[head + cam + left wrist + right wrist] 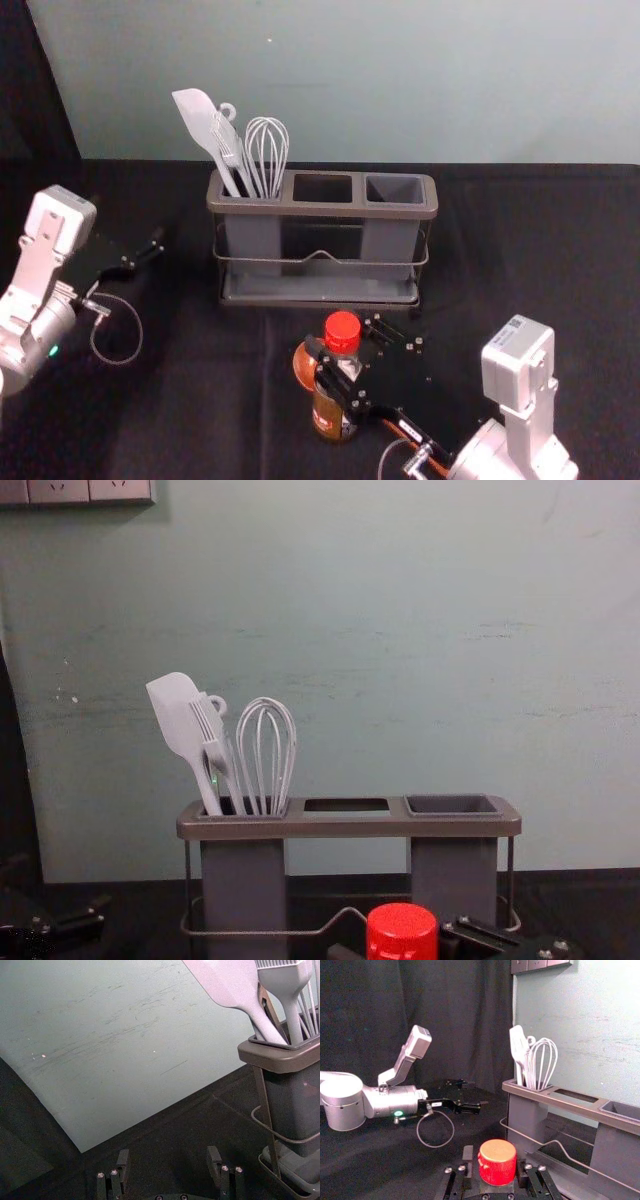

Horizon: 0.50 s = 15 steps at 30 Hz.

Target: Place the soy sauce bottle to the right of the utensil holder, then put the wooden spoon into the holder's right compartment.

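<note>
The soy sauce bottle, red-capped, stands upright in front of the grey utensil holder. My right gripper is shut on it; in the right wrist view the red cap sits between the fingers of that gripper. Whether the bottle touches the table is unclear. The wooden spoon's round bowl shows just left of the bottle, partly hidden behind it, and its handle passes under the right gripper. My left gripper is left of the holder; in its wrist view the gripper is open and holds nothing.
A white spatula, a brush and a whisk stand in the holder's left compartment. Its right compartment is empty. Black cloth covers the table, with a pale wall behind.
</note>
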Tool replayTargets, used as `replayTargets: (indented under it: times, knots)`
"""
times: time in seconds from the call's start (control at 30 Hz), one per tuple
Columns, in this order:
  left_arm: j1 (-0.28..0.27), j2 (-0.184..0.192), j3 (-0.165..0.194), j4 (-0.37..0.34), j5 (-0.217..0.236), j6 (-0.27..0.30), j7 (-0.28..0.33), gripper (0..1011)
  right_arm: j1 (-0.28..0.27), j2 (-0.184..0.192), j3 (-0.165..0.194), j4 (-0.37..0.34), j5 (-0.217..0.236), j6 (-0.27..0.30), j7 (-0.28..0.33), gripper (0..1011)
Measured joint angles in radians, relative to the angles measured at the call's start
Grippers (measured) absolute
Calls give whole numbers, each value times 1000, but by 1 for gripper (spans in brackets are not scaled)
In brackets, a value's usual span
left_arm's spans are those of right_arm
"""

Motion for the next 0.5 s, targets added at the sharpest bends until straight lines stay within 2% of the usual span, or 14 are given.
replayTargets:
  times: [0.03,0.07,0.13,0.3,0.5]
  knots:
    - [0,0,0,0,0,0,0,1000,0,0,0,0,0,0,0,536]
    - [0,0,0,0,0,0,0,1000,-4,-4,2,0,-5,-1,0,462]
    - [0,0,0,0,0,0,0,1000,-8,-8,6,-1,-8,-3,0,406]
    - [0,0,0,0,0,0,0,1000,-19,-16,18,-6,-12,-7,7,386]
    - [0,0,0,0,0,0,0,1000,-52,-14,51,-50,-1,-26,20,386]
